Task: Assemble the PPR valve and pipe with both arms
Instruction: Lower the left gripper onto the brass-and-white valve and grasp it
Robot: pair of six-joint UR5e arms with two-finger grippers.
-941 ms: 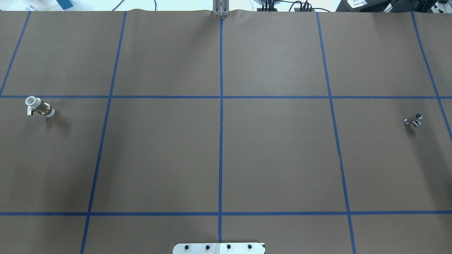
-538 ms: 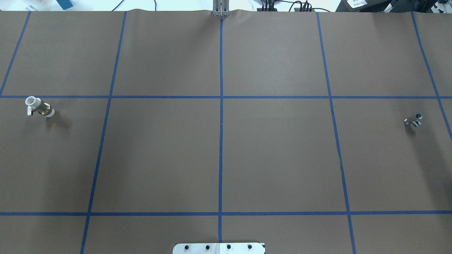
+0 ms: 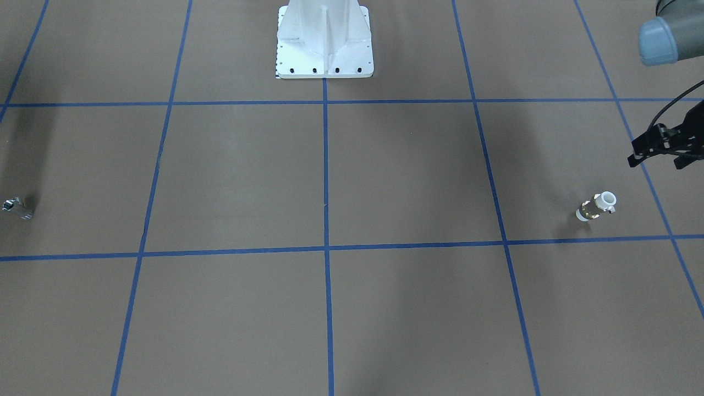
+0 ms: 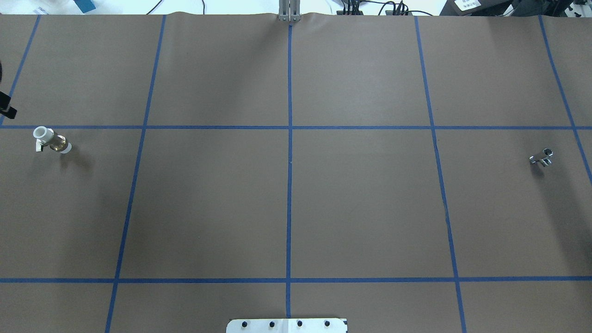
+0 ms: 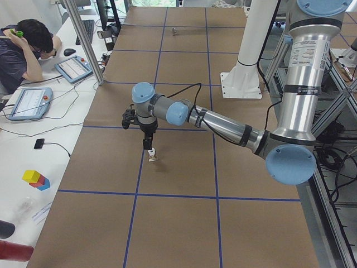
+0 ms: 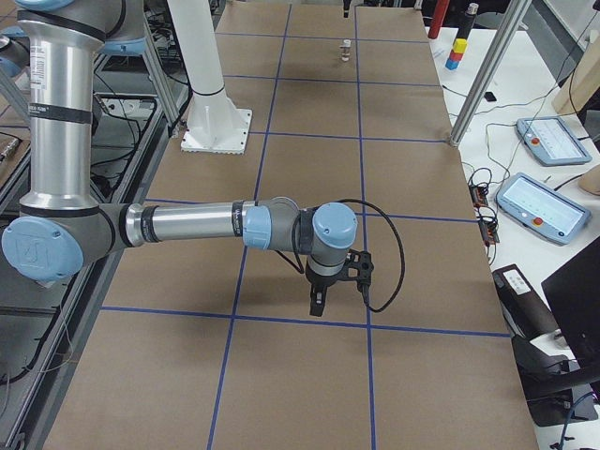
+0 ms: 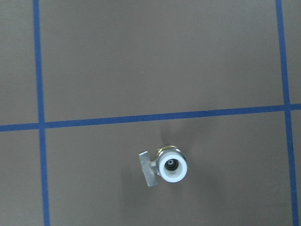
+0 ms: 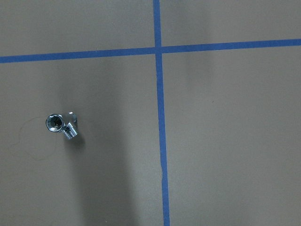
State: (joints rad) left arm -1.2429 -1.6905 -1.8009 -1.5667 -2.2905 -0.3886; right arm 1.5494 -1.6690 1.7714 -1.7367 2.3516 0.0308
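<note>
1. Table: brown sheet w/ blue tape grid. The two parts sit well apart, at opposite ends of the middle row.
2. My left arm: stretched low and long across the table, wrist bent so the tool points straight down. My right arm: same pose at the other end, forearm approx. level, wrist down.
3. Left tool: hangs above the valve, not touching it. Only a black edge shows in the overhead view, but the front view shows the jaws are apart. Right tool: hangs over the table at the pipe's end. It shows in the side view only, and its jaws are apart too.
4. PPR valve: on my left side, just my side of a cross tape line. It stands on end, white collar and bore up, grey lever out to one side.
   - Prob. light and rigid, w/ smooth plastic collars.
   - The base is small, so a nudge could tip it.
   - I'd pinch across the top collar or brass body, pads clear of the lever.
5. Pipe: far on my right. Chrome stub w/ dark bore up and a short threaded bit at its side.
   - Prob. light, hard and slick, so it may squirt from the pads.
   - I'd grip square across the barrel, off the threads.
</note>
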